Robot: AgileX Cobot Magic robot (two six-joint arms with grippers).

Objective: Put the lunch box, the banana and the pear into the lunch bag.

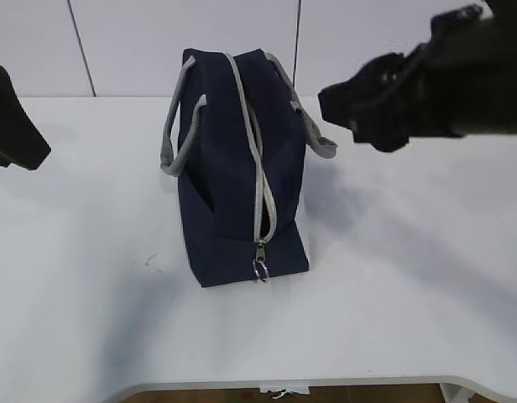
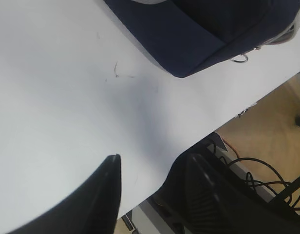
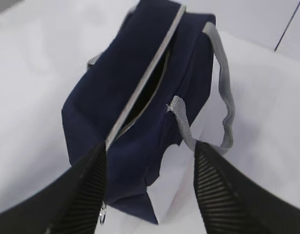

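Note:
The navy-blue lunch bag (image 1: 233,168) stands upright in the middle of the white table, its grey zipper partly open along the top and its pull ring (image 1: 260,269) hanging at the near end. It also shows in the right wrist view (image 3: 140,97) and the left wrist view (image 2: 198,29). My right gripper (image 3: 149,161) is open and empty, raised above and to the right of the bag. My left gripper (image 2: 152,168) is open and empty, raised well above the table's near-left edge. The lunch box, the banana and the pear are out of view.
The white table (image 1: 409,277) carries only the bag; a small dark mark (image 1: 152,262) lies left of it. The table's front edge (image 1: 326,382) is close. Cables and the robot base (image 2: 247,195) lie below the edge.

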